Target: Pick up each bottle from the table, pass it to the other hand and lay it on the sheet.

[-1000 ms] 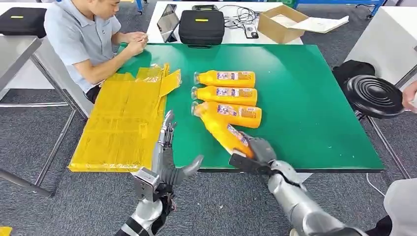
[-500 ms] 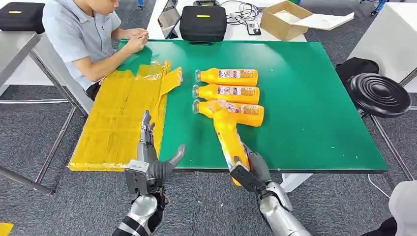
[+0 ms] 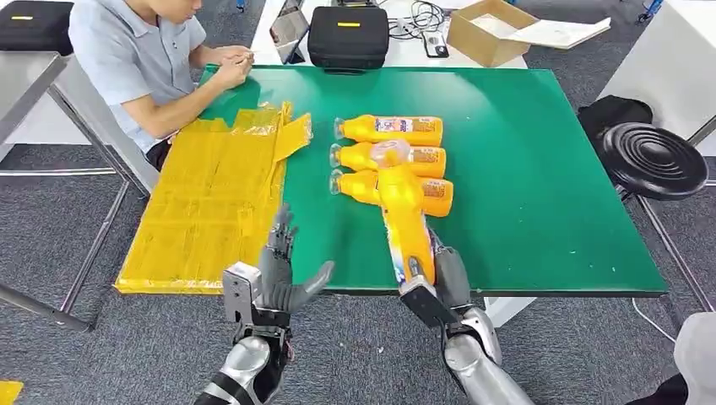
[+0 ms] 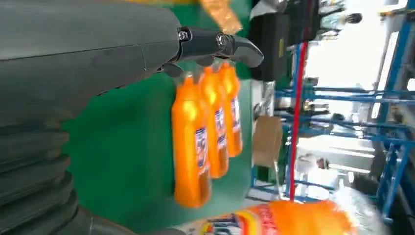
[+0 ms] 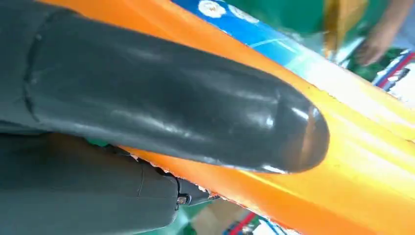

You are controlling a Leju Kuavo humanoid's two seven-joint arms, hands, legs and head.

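Right hand [image 3: 439,283], lower centre of the head view: fingers wrapped round the base of a bottle [image 3: 404,215], which is lifted off the green surface [image 3: 540,186] and stands nearly upright, cap end up, overlapping the row behind it. Right wrist view: thick thumb [image 5: 186,112] pressed flat along the orange bottle body, label edge visible.

Left hand [image 3: 279,274], lower left of centre: holds nothing, fingers [image 3: 279,232] spread and pointing up, thumb out to the side, hovering over the near edge of the surface, beside the held bottle and apart from it.

Three more bottles [image 3: 390,129] lie side by side at centre of the surface, caps toward the left. Left wrist view shows the same three [image 4: 205,132] in a row.

Yellow sheet [image 3: 211,202] spread at left of the surface, hanging past its left edge.

Person [image 3: 139,63] seated at upper left, hands together at the far corner. Black case [image 3: 348,35] and cardboard box [image 3: 485,34] at top, black stool [image 3: 654,160] at right.
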